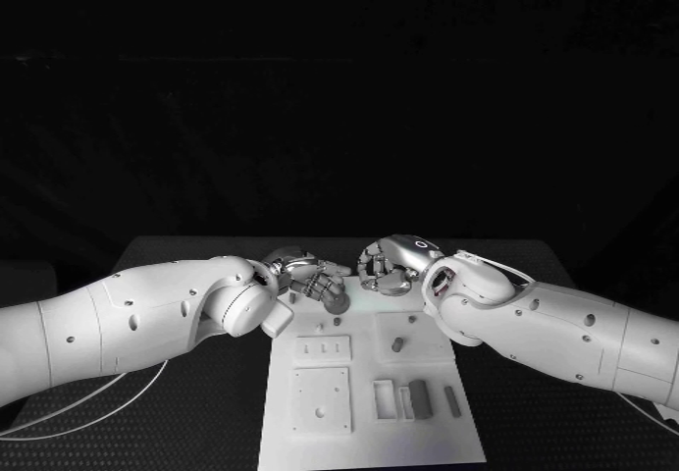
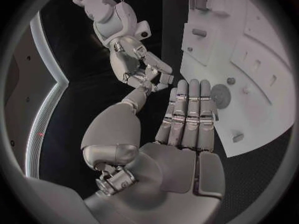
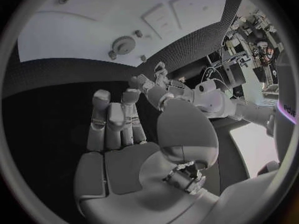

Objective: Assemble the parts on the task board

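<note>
The white task board (image 1: 425,442) lies in the middle of the table. At its far end lies a grey gear (image 1: 337,304) (image 2: 220,95) (image 3: 123,45), with a small peg (image 1: 397,343) behind it toward me. A grey block (image 1: 418,400) and a slim bar (image 1: 453,399) lie nearer the front. My left hand (image 1: 304,275) (image 2: 187,134) hovers over the board's far left corner, beside the gear, fingers straight and side by side, palm bare. My right hand (image 1: 390,263) (image 3: 118,134) faces it over the far edge, fingers curled inward, nothing seen in it. The two hands' fingertips are close together.
Raised white fixtures with holes and slots (image 1: 321,392) stand on the board's left half. Black table (image 1: 566,432) lies on both sides of the board. A white cable (image 1: 85,412) loops at the front left.
</note>
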You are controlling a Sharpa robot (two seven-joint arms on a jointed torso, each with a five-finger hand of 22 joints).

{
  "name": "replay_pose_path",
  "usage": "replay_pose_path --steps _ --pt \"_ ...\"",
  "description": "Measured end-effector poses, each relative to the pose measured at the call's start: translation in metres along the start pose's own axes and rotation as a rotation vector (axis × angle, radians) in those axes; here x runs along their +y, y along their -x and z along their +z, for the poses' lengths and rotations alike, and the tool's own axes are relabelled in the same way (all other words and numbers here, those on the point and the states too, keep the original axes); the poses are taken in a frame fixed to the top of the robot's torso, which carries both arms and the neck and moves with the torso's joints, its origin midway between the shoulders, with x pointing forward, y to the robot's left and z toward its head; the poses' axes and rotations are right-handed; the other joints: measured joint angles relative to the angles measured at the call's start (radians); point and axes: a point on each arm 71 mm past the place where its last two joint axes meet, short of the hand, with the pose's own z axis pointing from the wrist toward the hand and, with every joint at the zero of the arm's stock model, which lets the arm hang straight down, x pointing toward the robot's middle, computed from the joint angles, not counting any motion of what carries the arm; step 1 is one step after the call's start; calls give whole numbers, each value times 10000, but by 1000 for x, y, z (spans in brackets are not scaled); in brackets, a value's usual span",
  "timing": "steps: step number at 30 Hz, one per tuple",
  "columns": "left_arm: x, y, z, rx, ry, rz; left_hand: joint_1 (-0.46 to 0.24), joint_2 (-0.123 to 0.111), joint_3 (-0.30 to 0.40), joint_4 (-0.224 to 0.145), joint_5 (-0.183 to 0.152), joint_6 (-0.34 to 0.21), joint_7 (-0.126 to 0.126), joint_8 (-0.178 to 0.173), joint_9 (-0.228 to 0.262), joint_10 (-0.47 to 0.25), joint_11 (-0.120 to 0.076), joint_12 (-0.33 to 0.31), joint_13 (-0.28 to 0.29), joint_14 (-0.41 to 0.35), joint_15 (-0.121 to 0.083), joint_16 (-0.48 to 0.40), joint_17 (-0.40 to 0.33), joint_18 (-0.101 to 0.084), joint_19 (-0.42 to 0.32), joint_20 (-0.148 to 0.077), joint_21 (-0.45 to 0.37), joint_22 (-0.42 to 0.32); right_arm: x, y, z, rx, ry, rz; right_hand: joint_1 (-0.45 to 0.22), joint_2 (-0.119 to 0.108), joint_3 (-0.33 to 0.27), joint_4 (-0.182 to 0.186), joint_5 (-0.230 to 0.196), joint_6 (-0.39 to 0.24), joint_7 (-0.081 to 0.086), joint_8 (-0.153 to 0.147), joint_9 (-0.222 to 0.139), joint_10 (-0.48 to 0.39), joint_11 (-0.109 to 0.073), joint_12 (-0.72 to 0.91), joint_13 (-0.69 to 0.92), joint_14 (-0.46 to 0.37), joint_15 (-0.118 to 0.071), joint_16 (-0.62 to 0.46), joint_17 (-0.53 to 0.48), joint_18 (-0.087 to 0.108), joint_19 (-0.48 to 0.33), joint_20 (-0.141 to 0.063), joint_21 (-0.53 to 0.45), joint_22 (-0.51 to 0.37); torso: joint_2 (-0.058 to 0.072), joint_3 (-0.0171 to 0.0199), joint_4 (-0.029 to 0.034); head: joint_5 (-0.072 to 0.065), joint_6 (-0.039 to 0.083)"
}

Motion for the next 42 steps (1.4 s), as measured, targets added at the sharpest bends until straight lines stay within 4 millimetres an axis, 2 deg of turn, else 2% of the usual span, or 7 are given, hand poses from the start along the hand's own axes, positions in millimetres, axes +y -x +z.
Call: replay_pose_path --steps 8,13,22,28,39,42 --pt "-1 -5 3 174 95 47 0 0 -1 0 0 0 0 0 -17 0 0 -29 20 0 0 -39 22 0 0 1 -37 15 14 -1 0 67 319 71 0 -1 -2 -1 0 17 -15 0 0 0 0 0 0 13 14 -1 -8 -2 34 32 0 0 11 12 -9 19 -7" --pt "-1 -6 3 231 130 57 0 0 -28 -28 0 0 0 0 -24 -36 35 -29 20 0 0 -39 31 0 1 1 -37 19 18 -2 1 90 392 79 0 -1 -2 -1 0 20 -15 0 0 1 0 0 0 13 15 -1 -9 -2 34 32 0 0 14 25 -9 8 -25" --pt "-1 -8 4 342 174 73 1 0 -28 -28 0 0 1 1 -26 -36 35 -29 28 0 0 -39 43 0 1 1 -37 27 23 -3 3 112 479 84 -1 -2 -3 -2 0 26 -17 1 0 1 1 0 -9 12 17 -1 -9 -2 34 32 0 0 14 26 -14 -13 -53" --pt "-1 -9 4 413 221 82 15 95 -56 -56 0 0 1 1 -33 -36 35 -29 51 0 -1 -39 62 -1 1 1 -37 32 26 -4 4 118 529 88 -27 -29 -15 -14 0 32 -21 115 1 1 1 0 -9 12 18 -1 -18 -4 34 33 0 0 14 25 -9 -38 -65" --pt "0 -7 4 381 244 81 134 212 -10 -155 0 73 1 1 -51 -36 35 -29 77 0 -1 -78 104 -1 1 2 -37 50 30 -5 7 161 620 93 -40 -43 -16 -15 -1 35 -20 117 9 2 1 0 -17 12 20 -2 -24 -5 33 33 -1 0 22 12 -9 -78 -84" --pt "0 -7 4 378 246 80 122 306 -10 -155 0 72 1 1 -51 -37 35 -29 89 0 -1 -78 115 -1 1 2 -37 62 31 -5 7 173 637 94 -40 -43 -16 -15 -1 35 -20 117 12 1 1 0 -17 11 21 -2 -24 -6 33 33 -1 0 22 9 -11 -85 -94"
